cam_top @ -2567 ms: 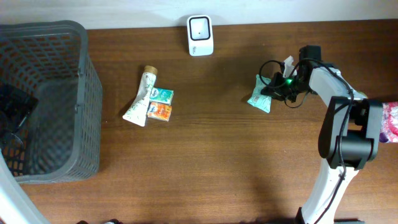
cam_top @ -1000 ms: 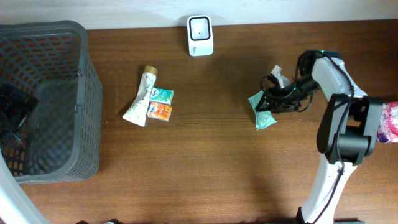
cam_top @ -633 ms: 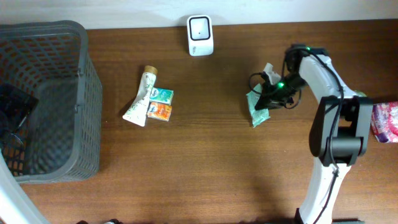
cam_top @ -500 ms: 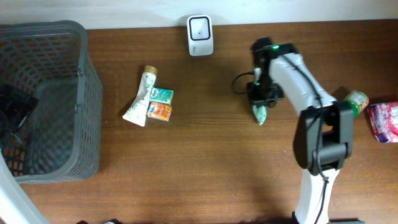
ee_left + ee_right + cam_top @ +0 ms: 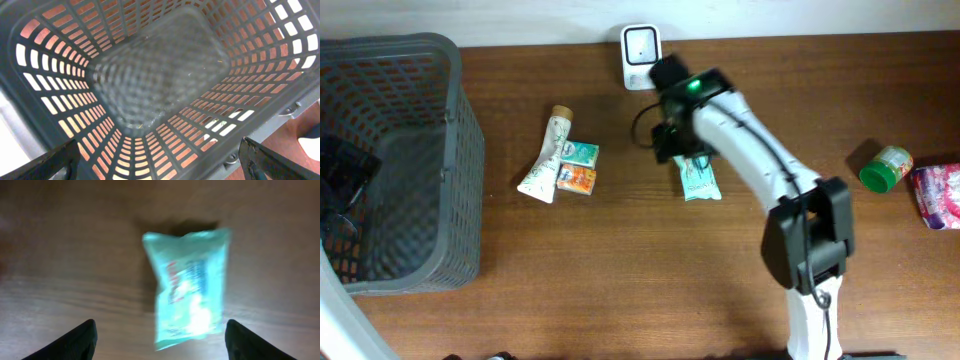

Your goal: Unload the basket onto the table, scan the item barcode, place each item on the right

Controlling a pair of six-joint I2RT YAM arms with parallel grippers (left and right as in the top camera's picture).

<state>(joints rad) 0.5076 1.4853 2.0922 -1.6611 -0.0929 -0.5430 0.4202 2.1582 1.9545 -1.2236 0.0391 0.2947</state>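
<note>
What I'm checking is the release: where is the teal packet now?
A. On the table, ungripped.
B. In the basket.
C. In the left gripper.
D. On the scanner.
A: the teal packet lies on the table, with the right gripper open above it and not touching it.

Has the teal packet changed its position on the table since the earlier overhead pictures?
Yes. The teal packet moved left: before it lay far right of the white scanner, now it lies only slightly right of it.
</note>
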